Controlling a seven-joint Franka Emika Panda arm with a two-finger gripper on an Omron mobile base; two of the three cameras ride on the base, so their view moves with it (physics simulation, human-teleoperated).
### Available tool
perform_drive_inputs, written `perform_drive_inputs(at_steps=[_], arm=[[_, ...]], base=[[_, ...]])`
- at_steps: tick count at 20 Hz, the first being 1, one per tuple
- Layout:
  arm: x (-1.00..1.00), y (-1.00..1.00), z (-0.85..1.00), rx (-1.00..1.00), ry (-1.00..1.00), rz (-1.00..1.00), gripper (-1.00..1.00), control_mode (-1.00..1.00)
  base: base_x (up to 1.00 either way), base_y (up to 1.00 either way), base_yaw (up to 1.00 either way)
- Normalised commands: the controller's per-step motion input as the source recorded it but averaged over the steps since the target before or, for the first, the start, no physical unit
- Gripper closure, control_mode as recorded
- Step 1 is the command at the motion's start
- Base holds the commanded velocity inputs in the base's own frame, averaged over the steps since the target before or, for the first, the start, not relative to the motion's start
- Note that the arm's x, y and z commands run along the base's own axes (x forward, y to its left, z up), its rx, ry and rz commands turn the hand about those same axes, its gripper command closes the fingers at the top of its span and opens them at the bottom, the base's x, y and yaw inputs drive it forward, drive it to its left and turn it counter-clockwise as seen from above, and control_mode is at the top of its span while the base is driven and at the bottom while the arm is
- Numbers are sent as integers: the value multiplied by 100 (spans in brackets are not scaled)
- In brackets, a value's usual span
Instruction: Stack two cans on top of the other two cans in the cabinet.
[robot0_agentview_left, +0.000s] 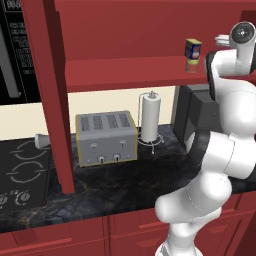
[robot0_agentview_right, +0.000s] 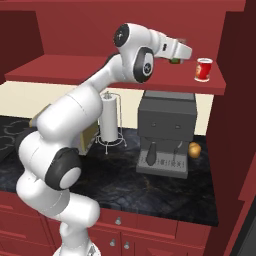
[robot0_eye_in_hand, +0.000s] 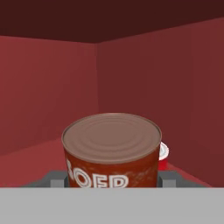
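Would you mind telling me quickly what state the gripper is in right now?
Gripper: closed on a dark red can, held above the cabinet shelf.

Arm raised high, reaching to the far right at shelf height.
The gripper is level, jaws clamped on either side of a dark red can, upright between the fingers.
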Motion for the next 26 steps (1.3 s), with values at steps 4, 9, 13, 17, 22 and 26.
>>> perform_drive_inputs(at_steps=[4,9,13,17,22,26], arm=[[-1,0,3,0,0,-8,100,-100],[-1,0,12,0,0,-9,100,-100],[0,0,13,0,0,-10,100,-100],[0,0,5,0,0,-9,100,-100],[0,-4,0,0,0,-8,100,-100],[-19,0,0,0,5,-9,100,-100]], base=[[0,0,0],[0,0,0],[0,0,0],[0,0,0],[0,0,0],[0,0,0]])
